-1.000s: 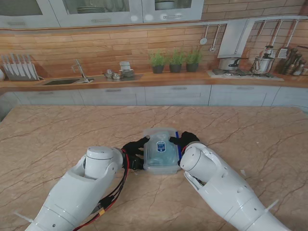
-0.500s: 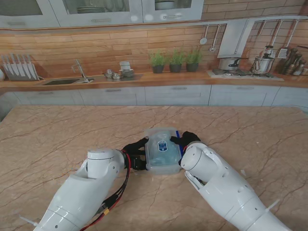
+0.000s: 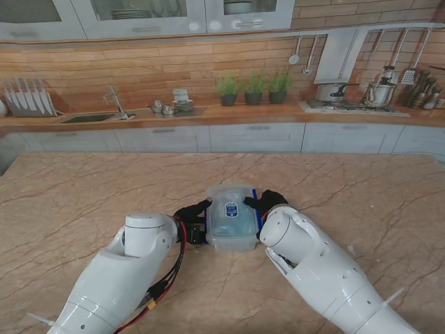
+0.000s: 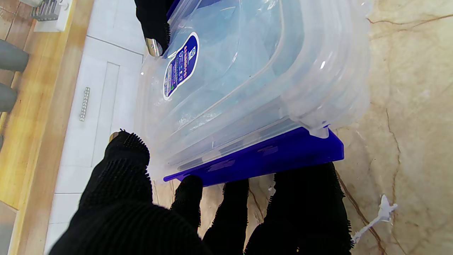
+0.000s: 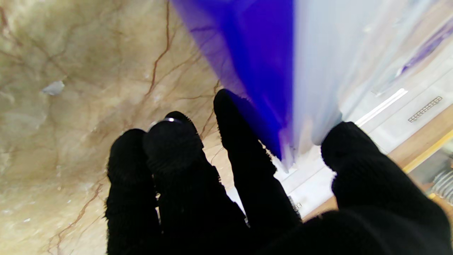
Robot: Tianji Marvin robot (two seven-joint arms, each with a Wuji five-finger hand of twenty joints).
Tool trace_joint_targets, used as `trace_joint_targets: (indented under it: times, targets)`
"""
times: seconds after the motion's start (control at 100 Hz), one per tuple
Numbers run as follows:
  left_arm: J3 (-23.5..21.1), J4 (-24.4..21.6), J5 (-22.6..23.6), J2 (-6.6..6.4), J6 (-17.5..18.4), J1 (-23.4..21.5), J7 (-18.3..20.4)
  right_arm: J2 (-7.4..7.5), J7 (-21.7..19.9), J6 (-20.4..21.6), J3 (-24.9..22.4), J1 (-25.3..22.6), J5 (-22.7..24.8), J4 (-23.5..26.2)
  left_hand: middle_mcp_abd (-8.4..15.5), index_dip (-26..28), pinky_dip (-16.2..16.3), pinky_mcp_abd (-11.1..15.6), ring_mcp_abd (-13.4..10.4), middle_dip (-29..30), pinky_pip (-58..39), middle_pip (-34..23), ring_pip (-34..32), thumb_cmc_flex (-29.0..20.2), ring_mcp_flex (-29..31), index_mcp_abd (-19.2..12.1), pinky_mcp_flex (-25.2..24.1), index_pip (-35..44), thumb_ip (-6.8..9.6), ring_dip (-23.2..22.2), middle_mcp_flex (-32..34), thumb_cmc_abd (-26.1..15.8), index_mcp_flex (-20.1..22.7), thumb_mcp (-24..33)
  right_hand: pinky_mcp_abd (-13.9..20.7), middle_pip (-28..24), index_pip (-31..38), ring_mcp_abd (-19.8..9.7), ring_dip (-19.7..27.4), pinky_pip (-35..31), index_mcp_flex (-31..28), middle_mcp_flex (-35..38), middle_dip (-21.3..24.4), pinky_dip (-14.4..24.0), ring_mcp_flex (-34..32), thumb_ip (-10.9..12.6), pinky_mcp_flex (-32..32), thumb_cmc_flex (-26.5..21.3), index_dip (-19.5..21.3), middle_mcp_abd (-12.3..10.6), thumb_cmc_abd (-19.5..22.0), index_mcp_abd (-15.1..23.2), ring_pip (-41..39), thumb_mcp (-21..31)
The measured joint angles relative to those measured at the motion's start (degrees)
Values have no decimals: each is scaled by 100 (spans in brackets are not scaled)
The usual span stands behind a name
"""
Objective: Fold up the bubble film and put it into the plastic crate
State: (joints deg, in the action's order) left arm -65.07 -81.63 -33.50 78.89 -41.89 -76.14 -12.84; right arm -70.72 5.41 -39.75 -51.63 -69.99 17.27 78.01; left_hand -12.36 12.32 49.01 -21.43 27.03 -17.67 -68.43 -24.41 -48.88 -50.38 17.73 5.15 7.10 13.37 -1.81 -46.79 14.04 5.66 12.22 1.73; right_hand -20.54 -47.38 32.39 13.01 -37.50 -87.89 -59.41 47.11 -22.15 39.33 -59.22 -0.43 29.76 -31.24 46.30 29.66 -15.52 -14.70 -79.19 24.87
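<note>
Our fingers (image 4: 304,198) press both sides of the plastic crate (image 3: 231,217): left hand (image 3: 192,221) and right hand (image 3: 265,202) each clamp a blue latch (image 4: 262,161). It sits mid-table (image 3: 83,209), clear, lidded, with a blue label; bluish bubble film (image 4: 244,53) lies folded inside.

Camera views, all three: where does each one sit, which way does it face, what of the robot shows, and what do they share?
Stand view: above the shoulders, looking down at the marble table; both white arms, left hand and right hand flank the plastic crate.
Left wrist view: looks along black gloved fingers at the crate's lid and blue latch.
Right wrist view: looks along its fingers at the crate's blurred other side.
Shared: every view shows the crate; the left wrist view also catches a right fingertip on the lid.
</note>
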Motion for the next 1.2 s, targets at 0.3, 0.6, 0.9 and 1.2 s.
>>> trace_joint_targets:
  times: [0.3, 0.6, 0.9, 1.2]
  targets:
    - [-32, -2, 99, 18, -16, -10, -88, -15, 8, -30, -14, -43, 6, 13, 43, -181, -158, 96, -119, -89, 34, -129, 144, 0, 10, 436, -132, -1084, 0, 211, 152, 57, -312, 55, -1, 0, -61, 14, -1, 0, 0, -2, 0, 0, 13, 0, -48, 1, -14, 4, -48, 102, 0, -56]
    - [-54, -66, 175, 15, 74, -84, -285, -17, 13, -46, -20, -66, 5, 33, 45, -616, -169, 141, -171, -99, -159, -133, -66, -10, 160, 61, -23, -1326, 0, 213, 228, 120, -339, 117, -4, 2, -63, 23, -49, 2, 0, -16, 0, 1, 35, 0, -62, 0, -59, 7, -26, 149, 0, -60]
    - [-102, -87, 182, 33, 37, -101, -415, -17, 9, -47, -35, -73, 2, 37, 45, -1094, -91, 162, -241, -99, -406, -191, -403, -10, 451, 952, 273, -1362, 0, 68, 336, 260, -339, 203, -4, 2, -65, 24, -51, 3, 51, -18, 0, 3, 38, 0, -66, 1, -61, 8, -25, 169, 0, -62]
    - [-128, -98, 243, 58, -100, -114, -453, -25, 18, -50, -49, -81, -23, 40, -298, -543, -92, 90, -265, -186, -601, -222, -503, -4, 1149, 1475, 866, -751, 0, 79, 1190, 372, -87, 389, -6, 2, -66, 30, -52, 4, 56, -58, 0, 4, 67, 0, -108, 1, -62, 8, -48, 186, 1, -62]
